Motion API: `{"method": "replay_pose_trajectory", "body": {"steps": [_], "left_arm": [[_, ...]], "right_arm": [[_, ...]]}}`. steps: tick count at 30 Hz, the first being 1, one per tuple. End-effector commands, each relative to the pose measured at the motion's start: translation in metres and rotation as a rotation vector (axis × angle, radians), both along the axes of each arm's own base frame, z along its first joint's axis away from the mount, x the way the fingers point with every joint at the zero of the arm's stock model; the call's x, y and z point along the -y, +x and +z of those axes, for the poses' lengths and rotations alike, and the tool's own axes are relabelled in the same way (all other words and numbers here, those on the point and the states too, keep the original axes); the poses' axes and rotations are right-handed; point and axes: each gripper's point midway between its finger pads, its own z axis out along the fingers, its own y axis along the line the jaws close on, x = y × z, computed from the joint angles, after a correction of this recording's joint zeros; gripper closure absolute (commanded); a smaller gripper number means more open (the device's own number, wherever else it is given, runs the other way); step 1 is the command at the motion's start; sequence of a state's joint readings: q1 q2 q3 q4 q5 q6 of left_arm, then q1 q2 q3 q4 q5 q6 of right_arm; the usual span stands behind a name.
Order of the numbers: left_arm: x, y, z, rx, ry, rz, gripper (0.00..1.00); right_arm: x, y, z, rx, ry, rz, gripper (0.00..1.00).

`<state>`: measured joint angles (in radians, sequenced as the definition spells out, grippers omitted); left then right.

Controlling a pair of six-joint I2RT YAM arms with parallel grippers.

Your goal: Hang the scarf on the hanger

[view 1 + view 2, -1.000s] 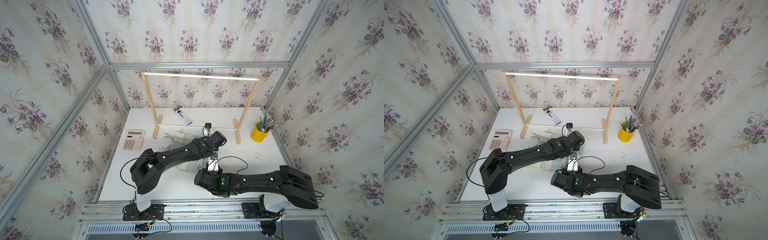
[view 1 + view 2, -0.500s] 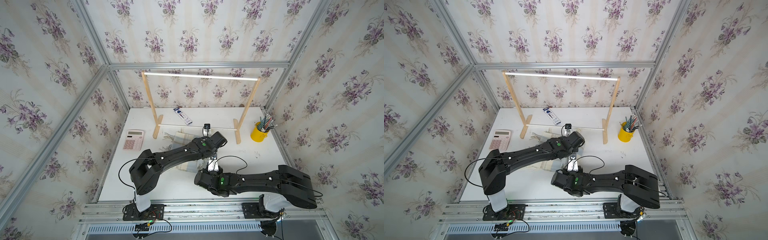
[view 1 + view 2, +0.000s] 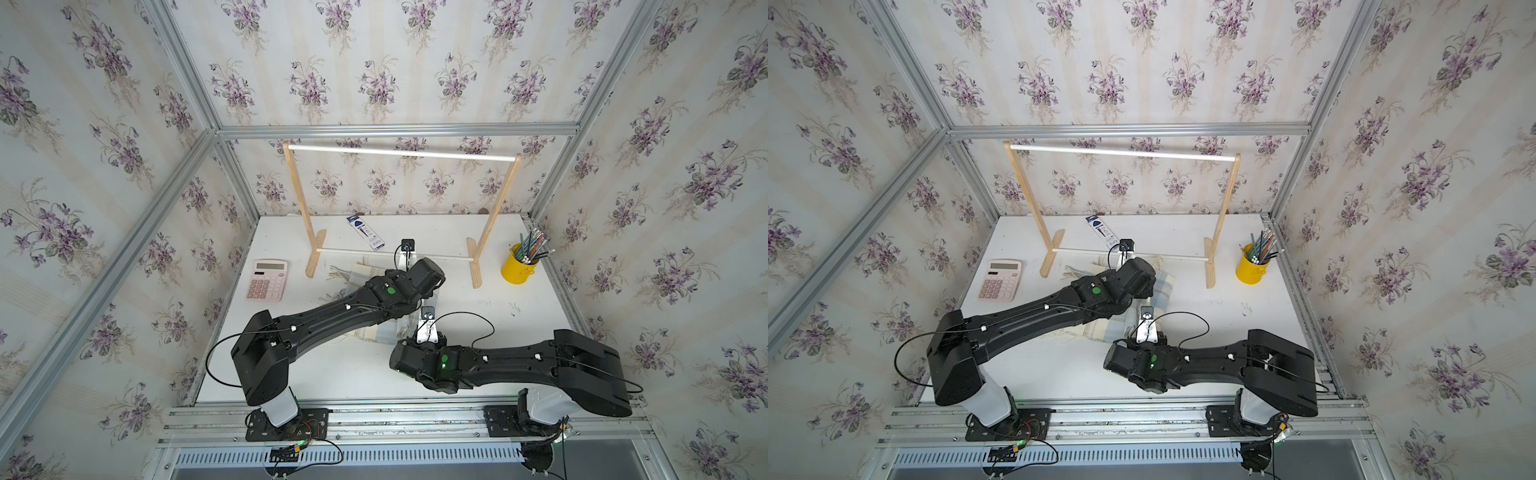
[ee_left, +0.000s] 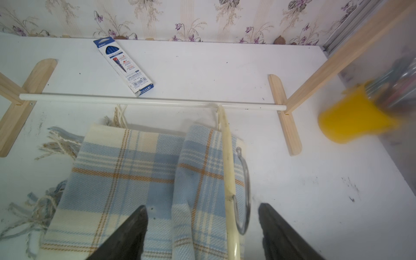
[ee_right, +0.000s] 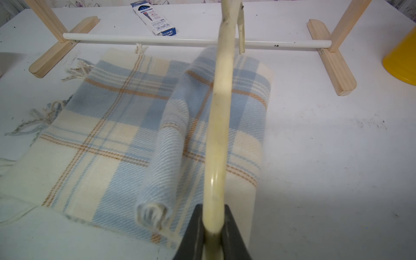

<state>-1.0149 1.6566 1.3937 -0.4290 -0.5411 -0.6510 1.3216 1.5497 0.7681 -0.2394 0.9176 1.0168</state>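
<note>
Right pincer (image 5: 212, 216): clamped shut on the near end of the hanger (image 5: 219, 112), bottom centre of the right wrist view. Left pincer (image 4: 202, 208): spread wide at the bottom of the left wrist view, gripping nothing, straddling the hanger's arm, the metal hook (image 4: 246, 186) and a raised fold of the scarf (image 4: 126, 171).

Scarf flat on the counter (image 5: 326, 157), centre of both wrist views, fringe toward the left edge, one rolled ridge just left of the hanger arm. Cloth over the thin lower bar or only beside it: cannot tell.

Likely trouble from here:
- Lifting with cloth merely beside the wood: scarf left behind or sliding off, soft weave and smooth arm giving little hold.
- Single grip at one tip: hanger tilting or twisting under uneven cloth weight.
- Far tip of the hanger just beside the rack's white lower rod (image 4: 112, 99), upper centre: snagging there on any forward push, fringe likewise.
- Closing the open pincer in place: catching the hook rather than cloth.
- Wide swing toward the right edge: knocking over the yellow cup (image 4: 351, 121).
</note>
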Motion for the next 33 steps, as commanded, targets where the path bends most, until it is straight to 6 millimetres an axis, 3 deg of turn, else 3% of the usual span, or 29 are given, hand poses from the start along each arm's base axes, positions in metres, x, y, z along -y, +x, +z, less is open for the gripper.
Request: {"method": "replay_pose_trajectory", "body": {"steps": [1,7,10,13,16,19,22,27,33], "left_arm": [[0.015,0.001,0.024,0.066,-0.071,-0.075,0.21],[0.006,-0.003,0.066,0.161,-0.112,-0.101,0.21],[-0.018,-0.005,0.085,0.220,-0.102,-0.053,0.21],[-0.053,-0.007,0.086,0.228,-0.094,0.023,0.21],[-0.083,-0.005,0.055,0.140,-0.100,0.085,0.21],[-0.096,-0.005,0.016,0.048,-0.129,0.105,0.21],[-0.093,-0.006,-0.011,0.013,-0.151,0.082,0.21],[-0.069,-0.007,-0.048,-0.069,-0.236,-0.005,0.22],[-0.054,-0.012,-0.060,-0.084,-0.306,-0.073,0.23]], "right_arm": [[0.004,-0.001,-0.005,-0.012,-0.026,-0.002,1.00],[0.007,-0.002,-0.003,-0.013,-0.027,-0.004,1.00],[0.008,-0.001,0.008,0.001,-0.025,0.002,1.00],[0.010,0.000,0.026,0.028,-0.003,0.014,1.00],[0.012,0.000,0.041,0.054,0.021,0.035,1.00],[0.013,0.001,0.051,0.073,0.036,0.056,1.00],[0.013,0.002,0.060,0.089,0.044,0.074,1.00],[0.013,0.007,0.080,0.133,0.081,0.091,1.00],[0.011,0.014,0.111,0.197,0.094,0.109,1.00]]}}
